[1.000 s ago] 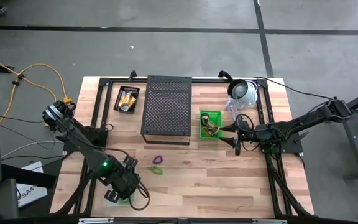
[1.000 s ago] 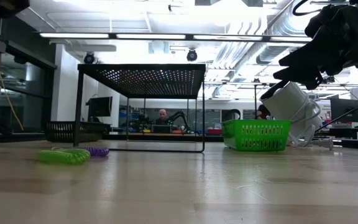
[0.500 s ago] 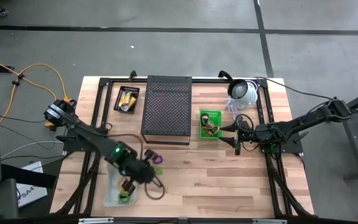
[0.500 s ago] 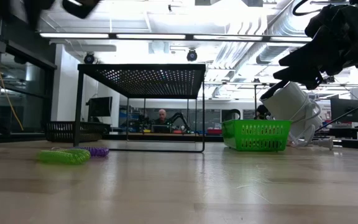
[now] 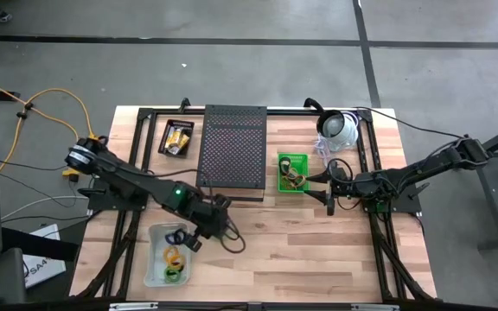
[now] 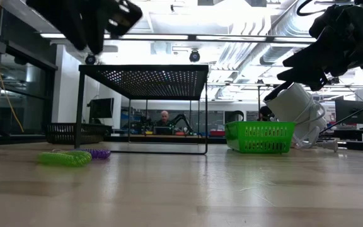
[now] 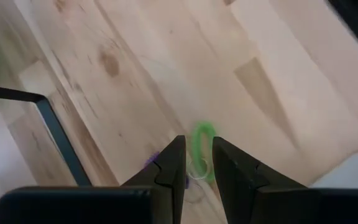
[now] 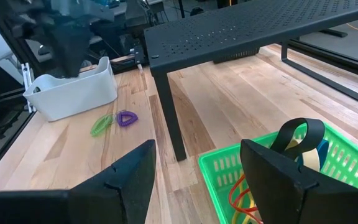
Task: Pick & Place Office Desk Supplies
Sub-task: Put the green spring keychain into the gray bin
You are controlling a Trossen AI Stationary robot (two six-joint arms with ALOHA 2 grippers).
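Step in hand: left arm going for the next loose loop. The left gripper (image 7: 197, 167) hangs above the table, fingers parted by a narrow gap, nothing clamped between them. The green loop (image 7: 202, 144) lies on the wood directly below, showing through that gap; the purple loop (image 7: 152, 160) sits just beside it, under the outer edge of one finger. In the low view both loops lie flat on the table, touching or nearly so, with the gripper well above them.

To do it well: drop straight down with the fingers straddling one side of the green loop only, not both loops. The loop is thin and flat, so the tips likely need to reach the wood before closing. A wider opening first would give more margin. The shelf leg (image 7: 55, 127) is near the tool on the purple side; keep clear. Risk: nudging the purple loop away or pinching both.

The white bin (image 5: 152, 257), back toward the left arm's base, already holds a few loops, probably the drop spot.

The right gripper (image 8: 194, 180) waits, released and empty, just beside the green basket (image 8: 225, 171), which holds bands and a black loop.
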